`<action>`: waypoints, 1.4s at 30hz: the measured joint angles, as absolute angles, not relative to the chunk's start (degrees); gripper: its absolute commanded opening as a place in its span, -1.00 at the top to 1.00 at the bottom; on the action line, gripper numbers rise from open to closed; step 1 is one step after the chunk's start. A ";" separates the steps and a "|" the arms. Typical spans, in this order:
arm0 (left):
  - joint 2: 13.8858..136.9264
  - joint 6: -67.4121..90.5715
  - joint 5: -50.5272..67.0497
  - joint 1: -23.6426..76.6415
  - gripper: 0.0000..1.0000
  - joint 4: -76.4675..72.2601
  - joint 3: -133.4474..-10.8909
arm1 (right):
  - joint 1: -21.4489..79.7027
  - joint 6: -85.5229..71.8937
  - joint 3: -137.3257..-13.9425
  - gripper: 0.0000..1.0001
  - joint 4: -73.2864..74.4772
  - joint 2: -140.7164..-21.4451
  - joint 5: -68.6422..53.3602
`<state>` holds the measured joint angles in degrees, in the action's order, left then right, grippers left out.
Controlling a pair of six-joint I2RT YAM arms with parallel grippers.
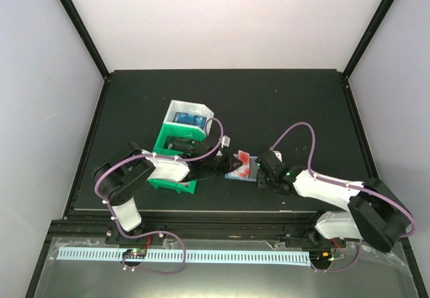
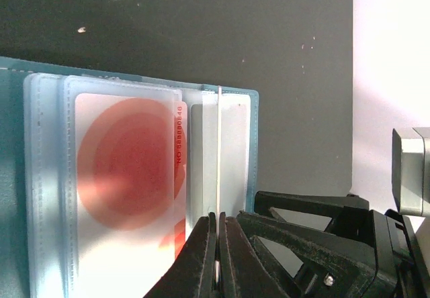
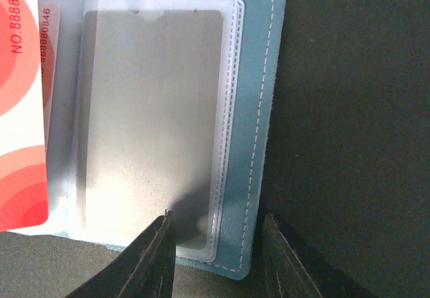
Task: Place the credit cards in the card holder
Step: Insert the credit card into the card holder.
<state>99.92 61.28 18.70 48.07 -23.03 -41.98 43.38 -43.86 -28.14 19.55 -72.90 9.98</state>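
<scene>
Left gripper (image 2: 216,216) clamps a red-and-white credit card (image 3: 20,143), edge-on at lower centre; right gripper (image 3: 216,225), jaws apart, straddles the lower right corner of the open card holder (image 3: 259,110), mid-frame from above.

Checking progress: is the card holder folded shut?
No, the card holder lies open, its clear sleeves exposed.

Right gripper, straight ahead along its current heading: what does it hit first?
The open teal-blue folding card holder: the right gripper has its fingers astride its stitched edge, by the clear plastic sleeve. Depth unclear, so sleeve or cover first, hard to say.
</scene>
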 measured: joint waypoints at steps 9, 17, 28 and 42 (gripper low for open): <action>101.69 61.71 18.70 48.07 0.97 -23.16 -41.98 | 43.38 -44.71 -28.23 0.22 21.89 -71.92 11.11; 103.42 61.73 19.79 48.07 0.97 -23.73 -42.00 | 43.38 -44.69 -28.62 0.22 22.48 -71.81 11.27; 105.14 62.02 22.44 48.07 0.97 -25.58 -42.89 | 43.38 -44.69 -28.62 0.22 22.24 -72.12 11.20; 107.50 61.78 23.46 48.16 0.88 -27.35 -44.25 | 43.38 -44.69 -28.62 0.20 21.67 -72.36 10.96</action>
<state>107.50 61.78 23.46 48.16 -27.35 -44.25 43.38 -44.69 -28.62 21.67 -72.36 10.96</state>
